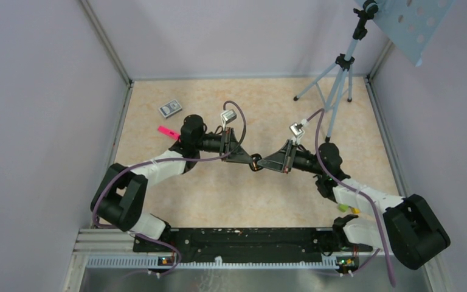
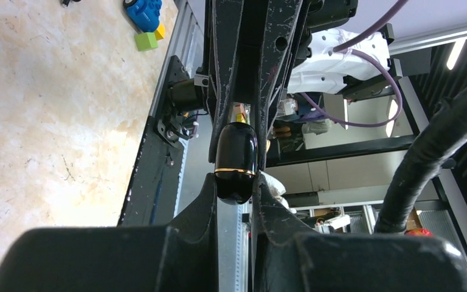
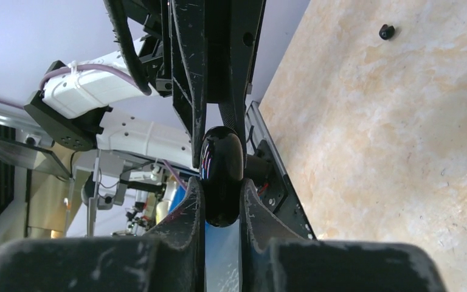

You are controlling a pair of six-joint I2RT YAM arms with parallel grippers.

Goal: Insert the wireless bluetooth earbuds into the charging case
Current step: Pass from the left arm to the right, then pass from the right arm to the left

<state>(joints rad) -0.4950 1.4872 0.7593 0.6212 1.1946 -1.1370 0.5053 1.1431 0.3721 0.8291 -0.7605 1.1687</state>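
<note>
The charging case (image 1: pixel 255 163) is a glossy black pebble with a thin gold band, held above the table's middle between both arms. My left gripper (image 1: pixel 249 159) is shut on one end; in the left wrist view both fingers press the case (image 2: pixel 236 149) at the left gripper's (image 2: pixel 234 180) tips. My right gripper (image 1: pixel 262 163) comes from the opposite side and is shut on the other end of the case (image 3: pixel 221 164), its fingers touching both sides at the right gripper's (image 3: pixel 221 184) tips. A tiny black rounded piece (image 3: pixel 387 31), possibly an earbud, lies on the table.
A pink strip (image 1: pixel 168 131) and a small card box (image 1: pixel 170 108) lie at the back left. A tripod (image 1: pixel 334 85) stands at the back right. Green and yellow blocks (image 1: pixel 345 208) and a blue toy (image 2: pixel 143 11) sit near the right arm's base. A black rail (image 1: pixel 237 240) runs along the near edge.
</note>
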